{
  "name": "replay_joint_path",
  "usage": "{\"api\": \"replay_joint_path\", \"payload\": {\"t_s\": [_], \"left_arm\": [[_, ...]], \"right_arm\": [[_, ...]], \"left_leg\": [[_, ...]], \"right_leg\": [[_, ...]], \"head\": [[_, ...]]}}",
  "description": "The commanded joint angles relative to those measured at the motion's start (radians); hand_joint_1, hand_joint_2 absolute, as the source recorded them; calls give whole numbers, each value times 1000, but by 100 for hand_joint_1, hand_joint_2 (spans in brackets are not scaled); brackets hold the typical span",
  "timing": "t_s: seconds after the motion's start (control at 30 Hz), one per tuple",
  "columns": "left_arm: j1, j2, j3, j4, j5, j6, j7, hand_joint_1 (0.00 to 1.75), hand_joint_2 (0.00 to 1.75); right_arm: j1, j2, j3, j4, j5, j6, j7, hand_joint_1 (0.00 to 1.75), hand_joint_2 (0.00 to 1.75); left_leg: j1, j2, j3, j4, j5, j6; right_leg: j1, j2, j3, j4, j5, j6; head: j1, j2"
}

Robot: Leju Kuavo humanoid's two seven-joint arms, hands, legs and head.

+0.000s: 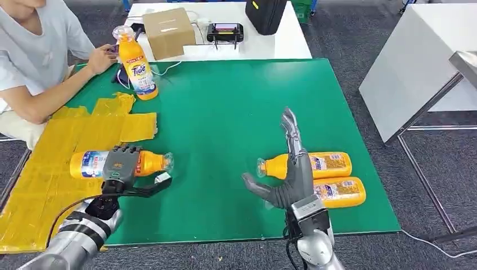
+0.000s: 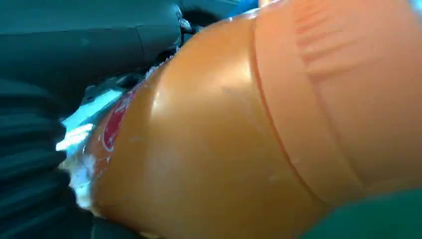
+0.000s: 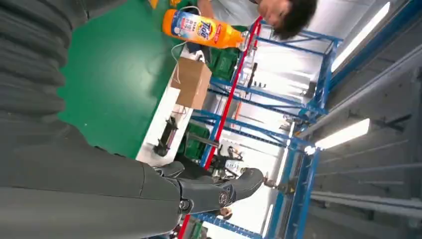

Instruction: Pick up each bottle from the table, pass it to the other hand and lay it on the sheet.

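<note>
**Left hand grips a bottle at the sheet's edge; right hand spread and empty**

From the head view I see my left hand [image 1: 121, 166] wrapped over the middle of a lying orange bottle [image 1: 90, 163]. The bottle's base end is over the yellow sheet [image 1: 50, 157] and its capped neck points out over the green worktop [image 1: 225, 107]. The left forearm reaches in low from the near edge. My right hand [image 1: 288, 180] is raised with fingers spread and thumb out, holding nothing, in front of two more bottles [image 1: 332, 177] lying side by side. A fourth, standing bottle [image 1: 135, 63] is at the far left, near a seated person [image 1: 34, 56].

In the left wrist view I get the held bottle's orange body [image 2: 239, 129] pressed close against the dark fingers [image 2: 89, 45].

In the right wrist view I see an extended finger [image 3: 219, 191] touching nothing, with the standing bottle [image 3: 204, 30] far across the worktop.
</note>
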Motion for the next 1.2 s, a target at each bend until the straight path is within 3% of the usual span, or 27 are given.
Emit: {"api": "replay_joint_path", "payload": {"t_s": [0.03, 0.2, 0.23, 0.3, 0.33, 0.37, 0.5, 0.7, 0.97, 1.2], "left_arm": [[-81, 20, -107, 252, -3, -19, 4, 175, 175], [-84, 39, -152, 255, -3, -35, 23, 175, 175], [-90, 58, -239, 258, -3, -19, 65, 175, 175], [-76, 58, -214, 270, -3, 35, 53, 175, 175], [-74, 60, -238, 281, -3, 67, 75, 75, 175], [-64, 56, -212, 281, 7, 93, 68, 0, 175], [-39, 32, -77, 266, 28, 221, 17, 0, 175], [28, -5, 137, 56, 62, 225, -114, 0, 175], [46, -62, 281, 22, 79, 225, -241, 0, 175], [48, -64, 287, 14, 79, 225, -245, 0, 175]], "right_arm": [[-37, -28, 1, 46, -1, -6, 3, 0, 175], [-44, -35, 12, 54, 2, -5, 3, 0, 175], [-47, -38, 16, 57, 2, -7, 3, 0, 175], [-50, -44, 23, 61, -2, -6, 1, 0, 175], [-53, -47, 29, 65, -6, -5, 1, 0, 175], [-53, -48, 32, 68, -6, -6, 1, 0, 175], [-46, -57, 41, 77, -6, -15, 1, 0, 175], [-35, -67, 42, 88, 5, -27, 4, 0, 175], [-31, -65, 38, 81, 34, -45, 9, 0, 175], [-30, -66, 37, 81, 35, -46, 9, 0, 175]], "left_leg": [[1, 1, 8, -1, -3, -1], [1, 1, 9, -1, -3, -2], [1, 1, 7, -1, -2, -1], [1, 2, 9, -2, -2, -2], [0, 2, 9, -2, -2, -1], [1, 3, 11, -2, -3, -2], [1, 2, 12, -2, -3, -2], [2, -1, 11, -1, -3, -1], [1, -3, 8, 0, -3, -2], [1, -2, 7, 0, -3, -1]], "right_leg": [[0, 6, 8, -2, -2, -1], [1, 8, 9, -2, -2, 0], [0, 5, 7, -1, -2, 1], [0, 7, 9, -2, -2, 1], [0, 6, 9, -1, -1, 1], [0, 8, 11, -2, -2, 0], [1, 8, 12, -2, -2, 0], [1, 5, 12, -2, -3, 1], [0, 3, 9, -1, -3, 1], [1, 2, 8, -1, -3, 1]], "head": [[0, 0], [0, 0], [0, 0], [0, 0], [0, 0], [-1, 0], [-1, 0], [0, 0], [0, 0], [0, 0]]}}
